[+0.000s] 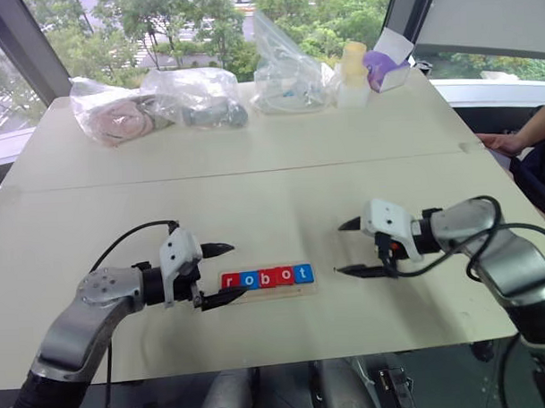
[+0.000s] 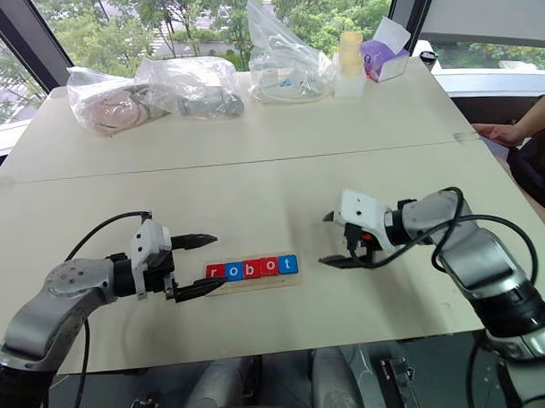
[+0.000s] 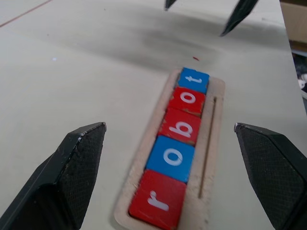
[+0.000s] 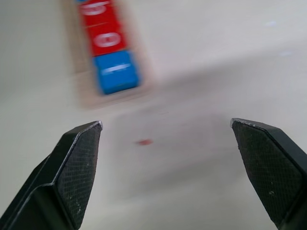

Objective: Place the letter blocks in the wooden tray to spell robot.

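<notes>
The letter blocks (image 1: 267,278) lie side by side in the wooden tray (image 1: 276,292) near the table's front edge, reading r, o, b, o, t: red, blue, red, red, blue. In the left wrist view the same row of letter blocks (image 3: 178,150) sits in the pale wooden tray (image 3: 207,158). My left gripper (image 1: 219,274) hovers open just left of the tray's r end, holding nothing. My right gripper (image 1: 350,249) is open and empty, a short way right of the t end. The blue t block (image 4: 115,71) lies ahead of the right gripper's fingers.
At the table's far edge lie clear plastic bags (image 1: 197,96) with contents, a pale bottle (image 1: 351,74) and a purple-and-white box (image 1: 389,67). A person's hand (image 1: 501,142) rests at the table's right edge. A seam (image 1: 253,171) crosses the table between the two halves.
</notes>
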